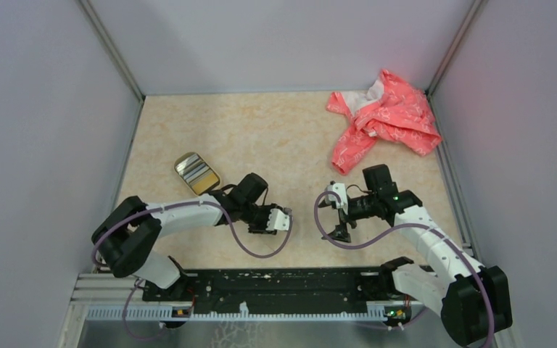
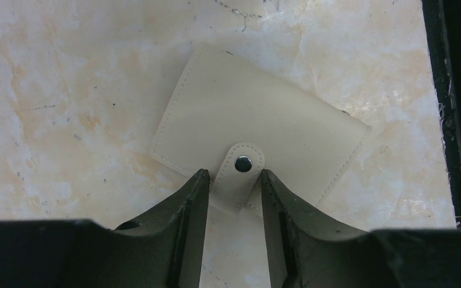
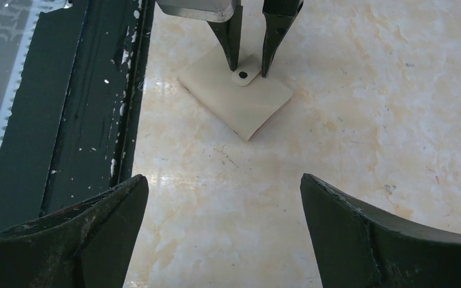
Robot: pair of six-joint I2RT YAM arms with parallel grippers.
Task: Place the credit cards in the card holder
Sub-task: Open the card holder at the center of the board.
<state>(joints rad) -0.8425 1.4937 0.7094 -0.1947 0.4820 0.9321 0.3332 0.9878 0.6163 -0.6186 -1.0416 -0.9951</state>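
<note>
**Snap tab framed by left claw**

Flat, squarish beige folding card holder (image 2: 258,114) lies on the marbled table (image 2: 66,90) at 12 o'clock from the left gripper (image 2: 233,174). Its snap tab (image 2: 243,163) points to 1 o'clock between the narrowly spread fingers and is not clearly pinched. Left arm is nearer; the right gripper (image 3: 222,179), spread wide and empty, hangs at 12 o'clock.

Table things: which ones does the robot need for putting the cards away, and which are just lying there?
For the job:
card holder, its snap tab between the left gripper's fingers
credit cards, lying in the oval dish

Just lying about:
pink cloth, crumpled in the far right corner
</note>
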